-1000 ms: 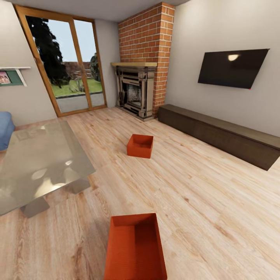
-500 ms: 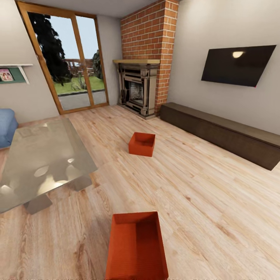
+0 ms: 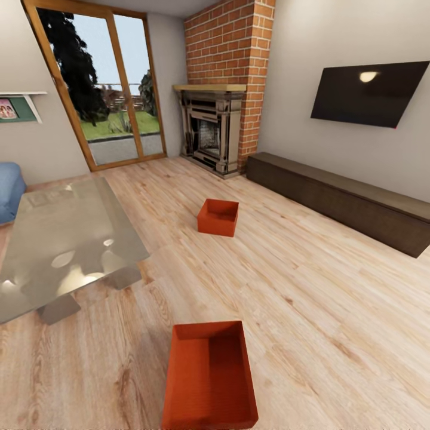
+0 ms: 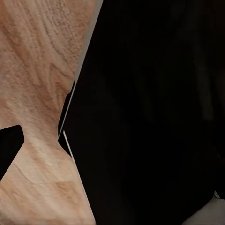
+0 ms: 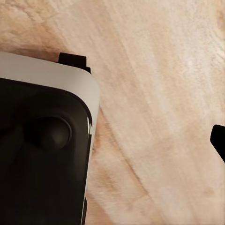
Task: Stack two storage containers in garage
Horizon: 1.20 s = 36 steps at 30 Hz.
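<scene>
Two orange-red lidless storage containers stand on the light wood-plank flooring of the living room. One container (image 3: pixel 209 376) is close in front of me, at the lower middle of the head view. The other container (image 3: pixel 218 217) sits farther off, mid-room, toward the fireplace. Both are upright and empty. The left wrist view has wood planks (image 4: pixel 37 70) beside a dark part of my own body (image 4: pixel 150 112), with a dark tip at the picture's edge. The right wrist view has planks (image 5: pixel 154 93), a dark grey-rimmed body part (image 5: pixel 42 154) and another dark tip at the edge. How the jaws stand cannot be read.
A glass table (image 3: pixel 65 245) stands to the left, with a blue seat (image 3: pixel 9 191) behind it. A red-brick fireplace (image 3: pixel 209 134) fills the far corner beside wood-framed glass doors (image 3: pixel 101 89). A long low dark cabinet (image 3: pixel 340 200) runs along the right wall under a wall screen (image 3: pixel 367 92).
The whole head view has shifted a little, so the camera has moved. Both containers keep their places on the floor.
</scene>
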{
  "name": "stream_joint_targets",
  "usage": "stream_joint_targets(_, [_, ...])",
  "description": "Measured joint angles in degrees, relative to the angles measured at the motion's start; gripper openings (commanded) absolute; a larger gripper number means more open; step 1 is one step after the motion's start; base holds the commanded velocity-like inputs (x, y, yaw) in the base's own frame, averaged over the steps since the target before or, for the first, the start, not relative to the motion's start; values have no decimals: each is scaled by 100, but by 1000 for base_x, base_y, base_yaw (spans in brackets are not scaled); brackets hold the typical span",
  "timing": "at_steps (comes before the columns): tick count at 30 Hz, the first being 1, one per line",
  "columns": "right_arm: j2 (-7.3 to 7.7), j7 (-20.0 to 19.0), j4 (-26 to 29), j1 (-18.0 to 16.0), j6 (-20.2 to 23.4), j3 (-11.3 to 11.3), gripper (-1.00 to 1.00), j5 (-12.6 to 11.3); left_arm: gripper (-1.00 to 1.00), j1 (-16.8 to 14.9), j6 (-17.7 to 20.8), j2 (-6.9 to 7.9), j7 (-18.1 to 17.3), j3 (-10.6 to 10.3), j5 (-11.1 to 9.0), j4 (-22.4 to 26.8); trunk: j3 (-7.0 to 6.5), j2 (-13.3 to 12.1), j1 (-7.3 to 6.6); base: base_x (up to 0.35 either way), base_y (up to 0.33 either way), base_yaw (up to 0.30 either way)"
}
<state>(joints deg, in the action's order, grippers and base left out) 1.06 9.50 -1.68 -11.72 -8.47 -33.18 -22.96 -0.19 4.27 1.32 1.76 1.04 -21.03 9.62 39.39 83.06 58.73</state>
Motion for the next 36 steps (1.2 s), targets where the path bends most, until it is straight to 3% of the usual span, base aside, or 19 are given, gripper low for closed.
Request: stream_joint_targets(36, [23,0,0,0,-9,9,100,0,100,0,0,-2,0,0,0,-3,326,0,0,0,0,0])
